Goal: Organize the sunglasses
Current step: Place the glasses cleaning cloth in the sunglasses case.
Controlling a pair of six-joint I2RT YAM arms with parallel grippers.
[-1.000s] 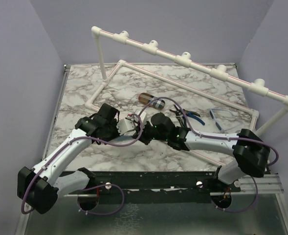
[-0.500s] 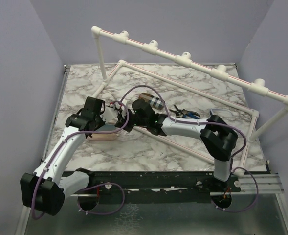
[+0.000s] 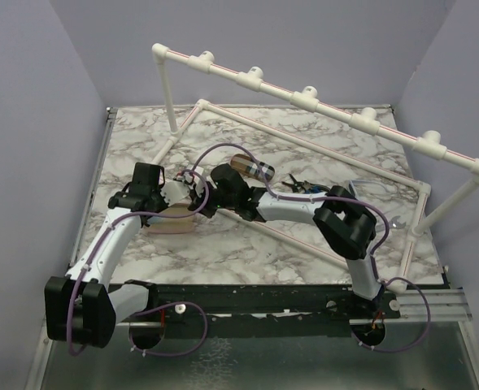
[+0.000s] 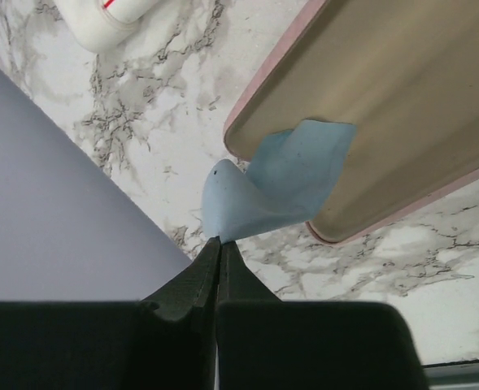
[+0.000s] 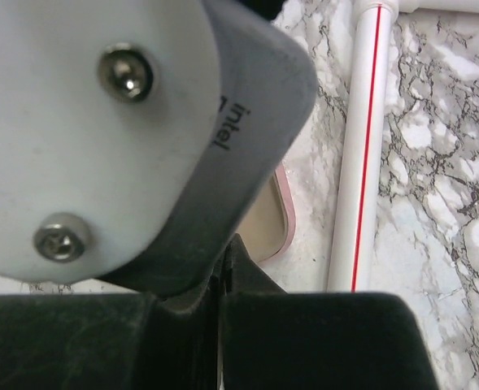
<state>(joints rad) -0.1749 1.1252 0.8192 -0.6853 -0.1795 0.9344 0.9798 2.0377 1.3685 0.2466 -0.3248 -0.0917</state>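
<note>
Under my arms lies an open pink case (image 3: 171,221), its tan inside (image 4: 385,97) showing at the upper right of the left wrist view. A pale blue cloth (image 4: 281,183) hangs out over the case's rim. My left gripper (image 4: 215,241) is shut on a corner of the cloth and sits at the table's left (image 3: 174,193). Close beside it, my right gripper (image 3: 200,200) is shut with nothing seen between its fingers (image 5: 225,253). The left wrist's grey camera housing (image 5: 125,122) looms right over it. The blue-framed sunglasses (image 3: 359,185) lie far right, half hidden behind my right arm.
A brown plaid case (image 3: 251,168) and black-and-blue pliers (image 3: 306,188) lie behind my right forearm. A white pipe frame (image 3: 304,97) stands over the table's back and right. One of its floor pipes (image 5: 361,146), with a red line, runs just right of the pink case.
Both grippers moved left and toward the back over the pink case. The right arm stretched left, and its elbow now covers part of the sunglasses.
</note>
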